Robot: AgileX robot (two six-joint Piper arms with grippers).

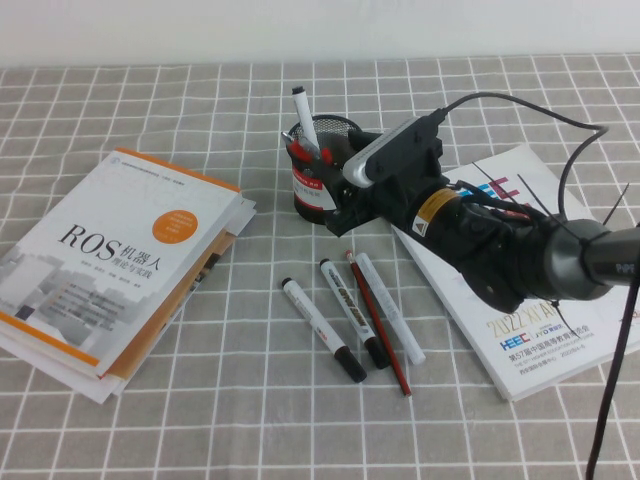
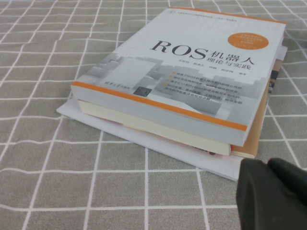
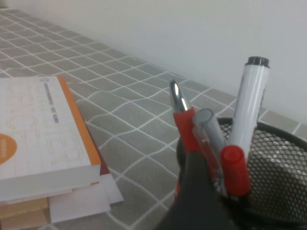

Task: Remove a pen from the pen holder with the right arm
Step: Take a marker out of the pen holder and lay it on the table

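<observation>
Pens [image 3: 235, 167] stood upright in the mesh holder [image 1: 340, 130] at the back middle of the cloth. A white marker [image 1: 304, 120] was tallest, with a red pen [image 3: 184, 124] and a grey-capped one [image 3: 209, 132] bunched on the side facing my right gripper [image 1: 336, 195]. That gripper was right up against the holder, and I could not tell whether it was wide or closing on a barrel. I judged it best to single out one pen, grip below the cap, and lift straight along its length so the rim would not catch and tip the holder. Overhead was open. Loose pens [image 1: 355, 315] lay nearer me, a magazine [image 1: 510, 330] under the arm, books [image 1: 110, 260] well left. My left gripper [image 2: 269, 191] hung pinched closed beside the books' corner, holding nothing.
</observation>
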